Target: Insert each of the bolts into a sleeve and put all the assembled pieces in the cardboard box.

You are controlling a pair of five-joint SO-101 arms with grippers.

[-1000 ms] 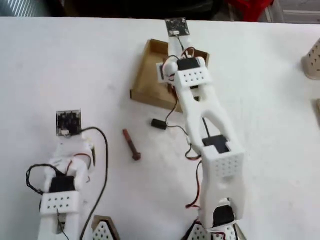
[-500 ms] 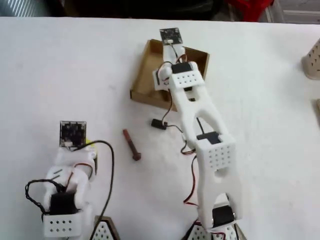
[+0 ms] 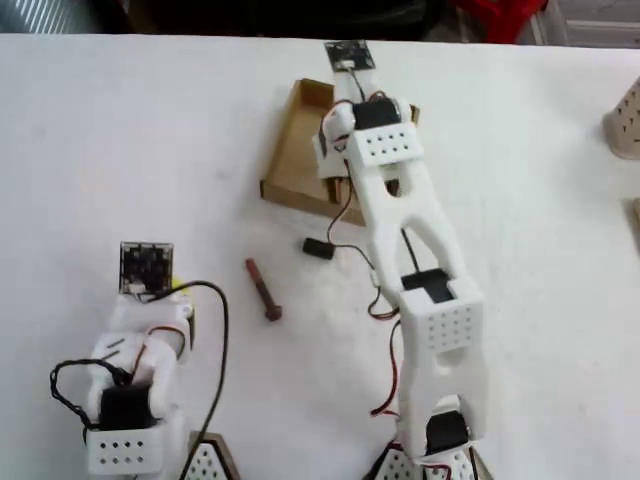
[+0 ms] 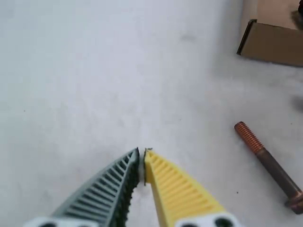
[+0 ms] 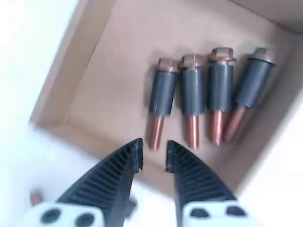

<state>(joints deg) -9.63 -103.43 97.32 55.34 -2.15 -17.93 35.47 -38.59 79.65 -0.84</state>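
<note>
A bare bolt lies on the table between the arms. It is to the right of the left gripper and nearer to it than to the right gripper. Its long axis runs diagonally, threads toward the box and head toward the arm bases. The left fingers are pressed together and hold nothing. The right fingers are slightly parted and empty, over four sleeved bolts lying side by side in the box. No writing is readable.
</note>
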